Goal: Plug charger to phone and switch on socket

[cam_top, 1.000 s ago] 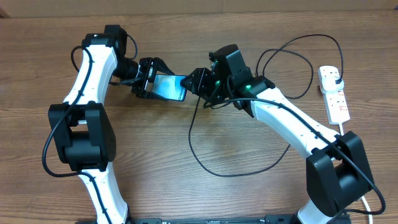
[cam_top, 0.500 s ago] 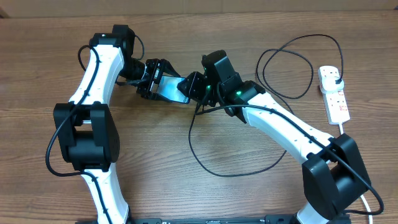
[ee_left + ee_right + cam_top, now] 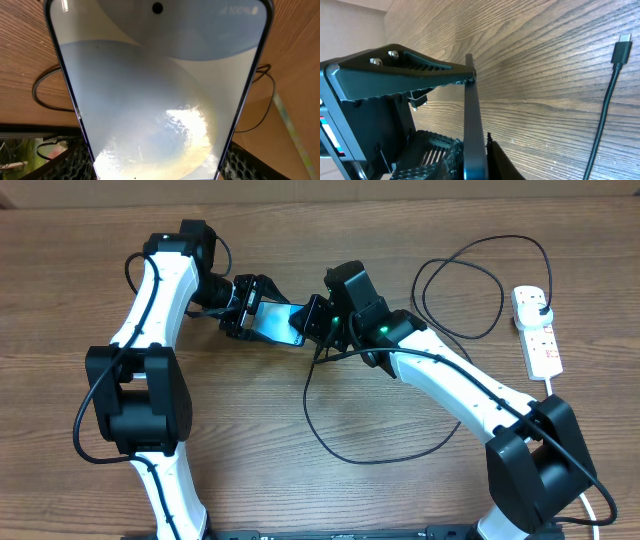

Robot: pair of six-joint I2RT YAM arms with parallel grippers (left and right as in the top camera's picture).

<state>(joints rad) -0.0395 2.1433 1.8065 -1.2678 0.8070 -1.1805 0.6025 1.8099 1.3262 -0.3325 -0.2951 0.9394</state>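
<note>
1. since a second ago the right gripper [image 3: 312, 318] and its wrist have moved a little to the left. the left arm's upper joints have swung slightly rightward. against the picture half a second back, nothing has visibly shifted.
2. nearest the robot's base, the charger [image 3: 372, 462] lies in a wide slack loop on the bare wooden table [image 3: 300, 490], between the two arms.
3. in the right wrist view its connector tip [image 3: 622, 48] lies free on the wood, well apart from the phone [image 3: 472, 130], which shows edge-on there.
4. further out, at mid-table, the phone [image 3: 275, 323] is lifted off the table between the two grippers, with its lit blue screen facing up and tilted.
5. the left gripper [image 3: 243, 305] is clamped on the phone's left end. in the left wrist view the textured fingers [image 3: 75, 162] press its two long edges, and the screen [image 3: 160, 100] fills the picture.
6. the right gripper is closed on the phone's opposite end, with one fingertip at each of the phone's flat faces.
7. at the right of the table, well apart from the phone, the socket [image 3: 540, 340] lies flat. whether its red switches are on is too small to tell.
8. the charger's black plug [image 3: 541, 302] sits in the far end of the socket.
9. farthest out, the cable curls from the plug in a loose loop toward the table's back edge.
</note>
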